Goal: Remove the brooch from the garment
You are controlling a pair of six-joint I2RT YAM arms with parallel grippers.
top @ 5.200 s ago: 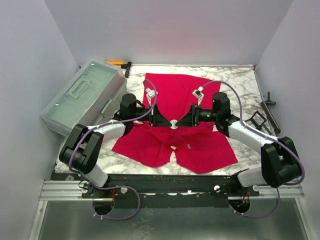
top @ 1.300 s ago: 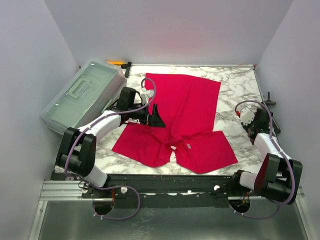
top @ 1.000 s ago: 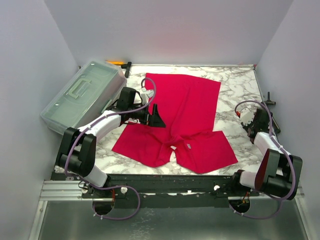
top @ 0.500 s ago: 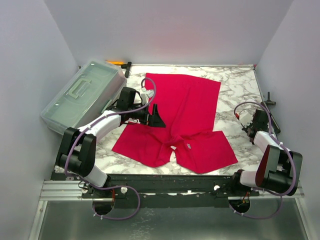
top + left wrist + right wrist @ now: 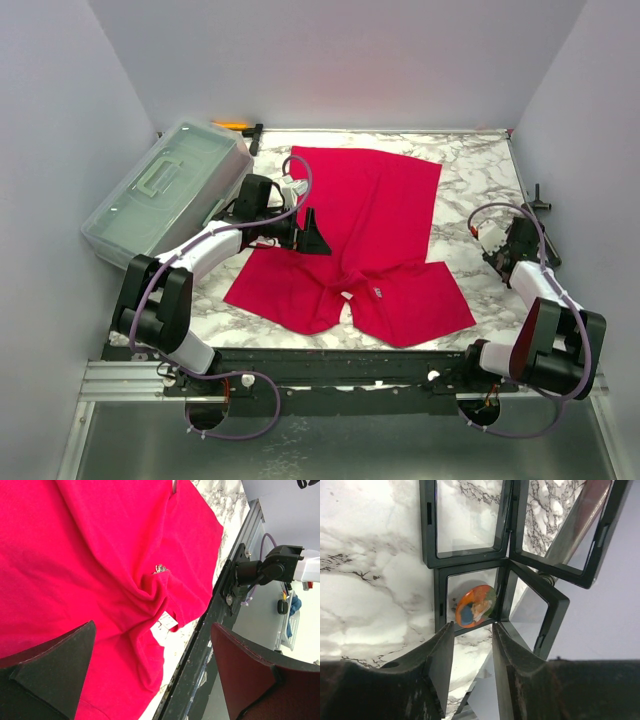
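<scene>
Brooch (image 5: 475, 606): round, orange w/ blue and green patches. It's off the red T-shirt (image 5: 380, 200), well out to the shirt's right, lying flat inside a black hinged frame (image 5: 440, 605) on the marble tabletop (image 5: 470, 170). More frames of the same kind are joined to it.

R hand (image 5: 473, 626): also well right of the T-shirt, right over that frame. Fingers (image 5: 440, 665) stand partly apart w/ nothing between them. The brooch sits just past the fingertips, in line w/ the gap. It looks clear of both fingers, no grip on it.

L hand (image 5: 152, 626): over the T-shirt's left half, near where the cloth bunches at the middle. Spread wide, empty, fingers either side of red cloth below. The tips are clear of the cloth.

T-shirt is laid out mid-tabletop, folds gathered towards the neck. White label (image 5: 167, 622) shows at the neck edge. Small silvery bit (image 5: 160, 569) sits on the bunched cloth close to the label; too small to say what it is.

Clear lidded plastic box (image 5: 165, 190) stands just left of the T-shirt, beside the L arm.
</scene>
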